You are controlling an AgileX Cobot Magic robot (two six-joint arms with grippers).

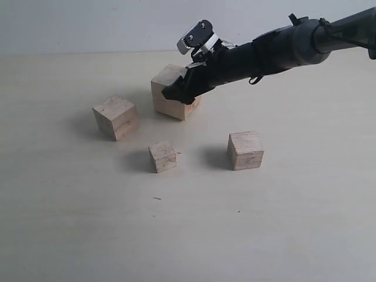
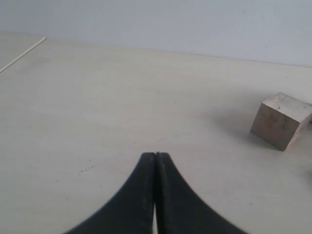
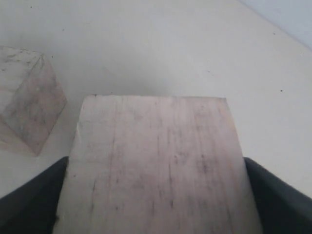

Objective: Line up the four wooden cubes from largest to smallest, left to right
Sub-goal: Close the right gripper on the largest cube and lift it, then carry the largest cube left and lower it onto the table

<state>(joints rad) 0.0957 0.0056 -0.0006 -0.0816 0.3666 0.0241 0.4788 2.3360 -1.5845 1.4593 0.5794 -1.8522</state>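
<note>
exterior view: you have all four wooden cubes on the pale table. the largest cube sits farthest back, near the middle. the second-largest cube is to its left and a little nearer the camera, apart from it. the smallest cube lies in front, between the others, and the third cube is to the right of it, well apart. your right arm reaches in from the upper right, and the right gripper is down over the largest cube, covering its right top edge. the left arm is out of sight here.

left wrist view: your left gripper is closed on nothing, its two dark fingers pressed flat together above bare table. one wooden cube stands off to the side, well apart from the tips; you cannot tell from here which of the four it is. a plain light wall runs behind the table.

right wrist view: the largest cube fills most of the frame, its grained, smudged top face towards the camera. your right gripper is clamped around it, with a dark finger tight against each side. the second-largest cube stands beside it on the table, not touching.
</note>
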